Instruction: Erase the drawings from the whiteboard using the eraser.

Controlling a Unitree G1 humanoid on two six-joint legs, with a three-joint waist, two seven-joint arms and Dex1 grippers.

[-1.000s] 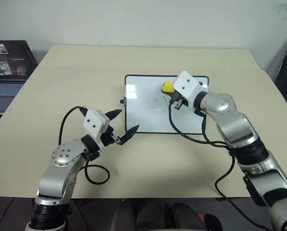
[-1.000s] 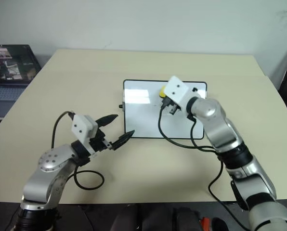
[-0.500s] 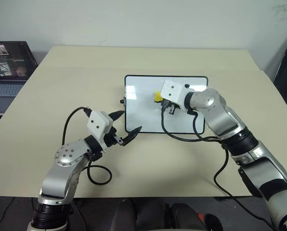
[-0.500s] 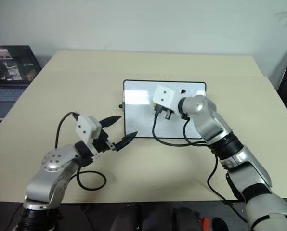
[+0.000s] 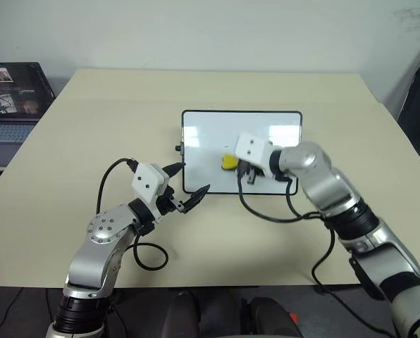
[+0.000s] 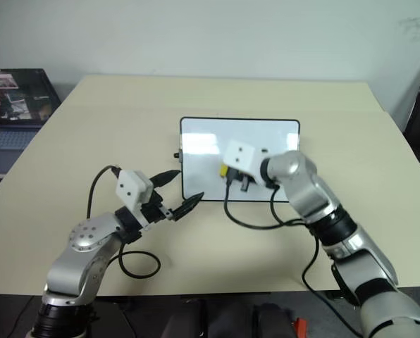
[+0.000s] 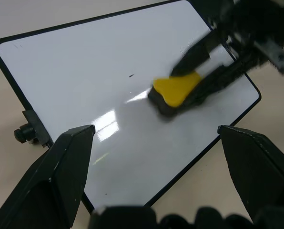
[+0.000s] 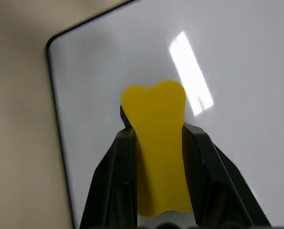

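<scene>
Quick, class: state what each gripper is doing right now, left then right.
Left gripper: open, holding nothing.
Right gripper: shut on the small yellow block eraser, over the glossy white whiteboard.

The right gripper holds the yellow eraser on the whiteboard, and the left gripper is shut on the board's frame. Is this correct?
Not fully. The right gripper does hold the eraser on the whiteboard, but the left gripper is open and grips nothing: the left wrist view shows its fingers spread wide, short of the board's near edge.
</scene>
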